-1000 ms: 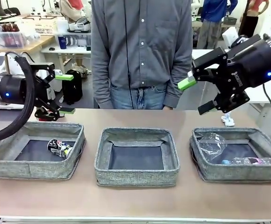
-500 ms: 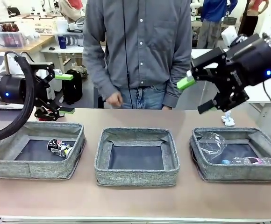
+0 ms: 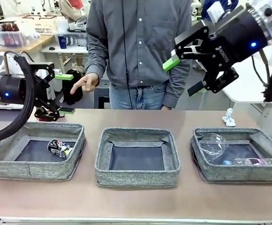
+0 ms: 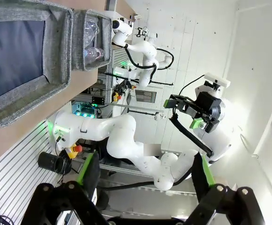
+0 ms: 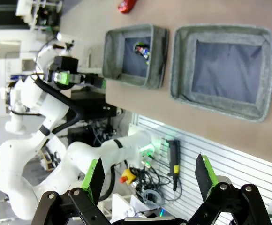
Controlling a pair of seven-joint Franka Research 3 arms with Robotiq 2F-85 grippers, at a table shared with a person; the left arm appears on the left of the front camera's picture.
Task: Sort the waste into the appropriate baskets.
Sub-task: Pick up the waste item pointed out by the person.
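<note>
Front view: left basket [image 3: 33, 171] holds printed can [image 3: 60, 148]; right basket [image 3: 239, 176] holds crumpled plastic [image 3: 212, 143], bottle [image 3: 246, 161]. Paper wad [image 3: 228, 117] loose on table [image 3: 136, 201] behind right basket, right side of frame. My left gripper [image 3: 65, 93] mid-left, right gripper [image 3: 183, 76] upper right: both wide open, empty. Reckon between picks; next: left gripper heads for red can behind left basket.

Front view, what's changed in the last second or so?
The right gripper rose and swung toward the robot's left, jaws open and empty throughout. The person's hand came up from waist height and now points toward the robot's left. The left gripper stayed put, open. The three baskets and the can, bottle and crumpled plastic in them did not move.
</note>
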